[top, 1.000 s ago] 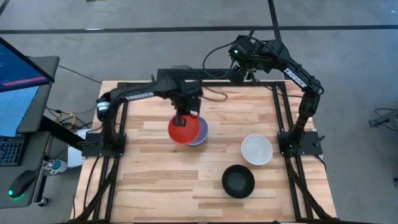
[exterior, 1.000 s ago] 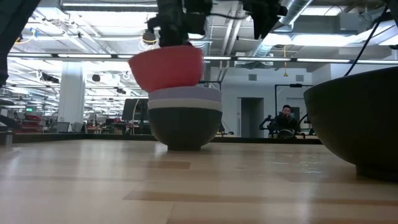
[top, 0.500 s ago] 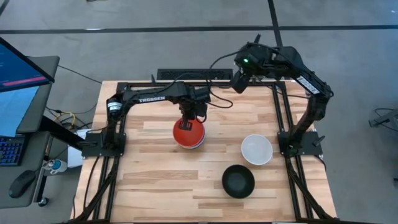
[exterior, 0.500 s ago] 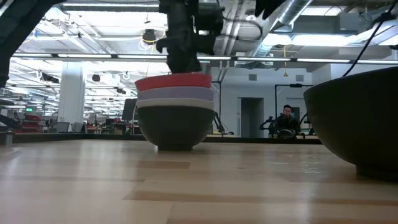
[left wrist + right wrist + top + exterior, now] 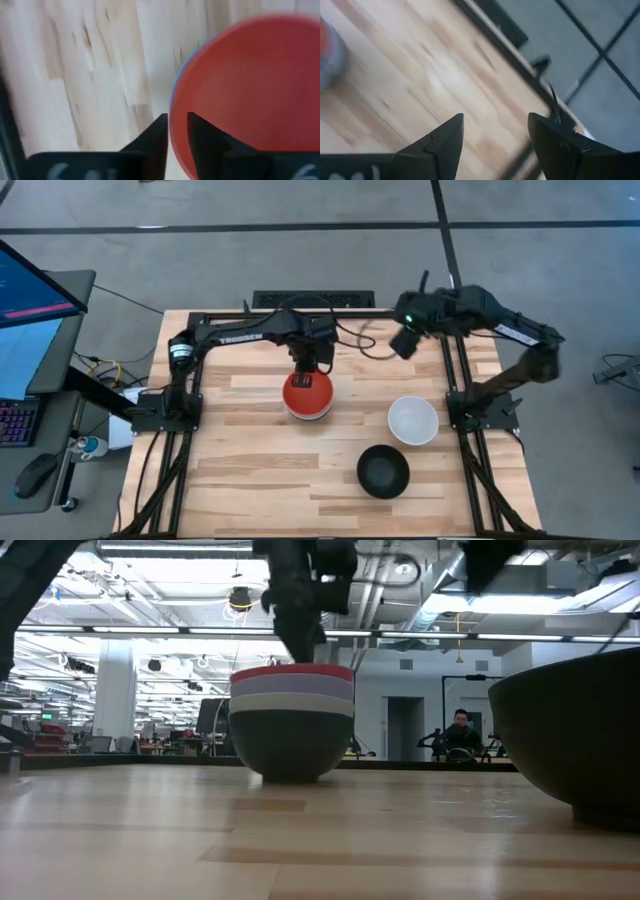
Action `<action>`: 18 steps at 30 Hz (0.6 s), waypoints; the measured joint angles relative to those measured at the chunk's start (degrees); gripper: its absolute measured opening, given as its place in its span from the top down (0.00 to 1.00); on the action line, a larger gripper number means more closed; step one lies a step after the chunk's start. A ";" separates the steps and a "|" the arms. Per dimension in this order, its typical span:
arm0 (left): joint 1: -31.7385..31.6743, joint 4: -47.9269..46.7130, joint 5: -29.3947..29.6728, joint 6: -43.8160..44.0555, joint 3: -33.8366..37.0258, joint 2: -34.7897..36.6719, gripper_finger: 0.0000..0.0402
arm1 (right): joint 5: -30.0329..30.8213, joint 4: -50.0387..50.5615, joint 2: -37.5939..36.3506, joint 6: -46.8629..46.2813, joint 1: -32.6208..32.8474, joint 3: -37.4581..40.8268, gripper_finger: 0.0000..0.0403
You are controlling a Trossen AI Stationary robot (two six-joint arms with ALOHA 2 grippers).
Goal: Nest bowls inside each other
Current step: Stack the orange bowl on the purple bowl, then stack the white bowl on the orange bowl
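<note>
A stack of nested bowls stands mid-table [image 5: 307,395]. In the low view a black bowl [image 5: 290,745] sits at the bottom, a white one and a light blue one [image 5: 292,686] lie inside it, and the red bowl [image 5: 292,671] is on top. My left gripper [image 5: 308,366] is above the stack's far side, just opening around the red bowl's rim. A white bowl [image 5: 413,420] and a black bowl [image 5: 383,471] rest upright on the table, nearer and to the right. My right gripper [image 5: 405,340] hangs open in the air over the table's far right part. My left gripper [image 5: 177,132] is letting go of the red bowl's rim [image 5: 176,107] on its far side, with one finger [image 5: 200,137] inside the bowl and the other [image 5: 160,135] outside. The fingers come from above, pointing down. The red bowl sits level, nested in the light blue bowl [image 5: 182,65].
The arms' black base frames [image 5: 165,405] [image 5: 480,405] stand at the table's left and right. In the low view the loose black bowl [image 5: 575,730] looms close at the right. Bare wood lies along the near edge [image 5: 260,490] and left of the stack.
My left gripper has come down and a little toward the table's right with the red bowl. The bowl was lifted and tilted beside the stack; it now sits level inside the top of the stack. My right arm has swung toward the table's right and near side.
</note>
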State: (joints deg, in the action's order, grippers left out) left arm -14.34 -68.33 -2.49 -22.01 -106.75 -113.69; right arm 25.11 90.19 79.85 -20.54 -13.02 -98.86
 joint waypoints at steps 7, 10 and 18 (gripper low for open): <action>0.67 0.03 0.55 1.62 -0.01 2.57 0.63 | -1.50 -0.18 -13.74 -10.00 5.62 16.95 0.39; 1.58 -1.28 0.82 3.89 0.03 4.26 0.56 | -3.42 -0.06 -18.90 -16.90 8.82 23.37 0.39; 4.66 5.25 2.82 10.42 0.01 11.23 0.49 | -11.60 -5.24 -19.72 -29.25 16.85 42.13 0.39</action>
State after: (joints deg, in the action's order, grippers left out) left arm -9.68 -63.08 0.32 -11.59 -106.74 -102.46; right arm 13.51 84.96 60.13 -49.79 3.83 -56.73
